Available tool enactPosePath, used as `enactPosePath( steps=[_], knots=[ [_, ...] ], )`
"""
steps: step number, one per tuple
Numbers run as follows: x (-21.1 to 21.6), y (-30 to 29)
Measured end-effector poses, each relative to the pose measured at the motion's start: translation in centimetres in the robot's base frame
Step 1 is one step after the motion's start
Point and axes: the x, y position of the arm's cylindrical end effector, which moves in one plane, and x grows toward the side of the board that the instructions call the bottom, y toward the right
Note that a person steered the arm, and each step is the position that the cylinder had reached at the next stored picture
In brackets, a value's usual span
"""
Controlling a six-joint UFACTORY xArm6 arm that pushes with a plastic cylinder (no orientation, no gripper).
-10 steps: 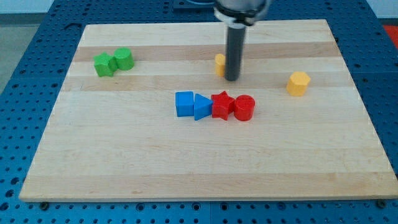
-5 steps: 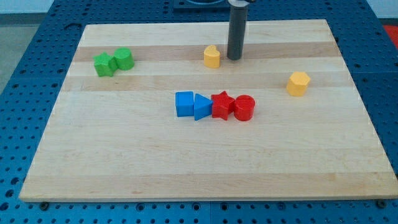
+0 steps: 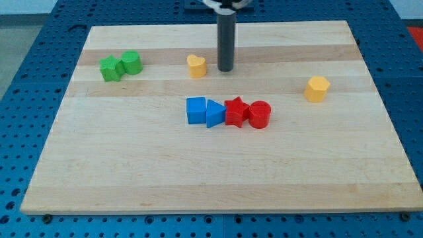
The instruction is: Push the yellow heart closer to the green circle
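The yellow heart (image 3: 196, 66) sits in the upper middle of the bench (image 3: 132, 165). My tip (image 3: 226, 69) is just to its right, not touching. The tool is only a rod, with nothing to pinch. The green circle (image 3: 131, 63) is far left, touching a green star (image 3: 110, 68).

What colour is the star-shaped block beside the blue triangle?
Red star-shaped block; the camera view shows it.

The yellow heart (image 3: 196, 66) is a small yellow block. It lies flat on the wooden board, near the top of the picture and a bit left of the middle. The green circle (image 3: 131, 62) is a round green block. It sits in the upper left of the picture, well apart from the heart.
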Motion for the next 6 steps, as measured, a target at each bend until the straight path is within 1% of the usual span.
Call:
enactPosePath(
  steps=[2, 3, 4, 5, 6],
  knots=[
    [0.0, -9.3],
    [1.1, -8.2],
    [3.7, -7.4],
    [4.1, -9.6],
    [3.5, -13.0]
  ],
)
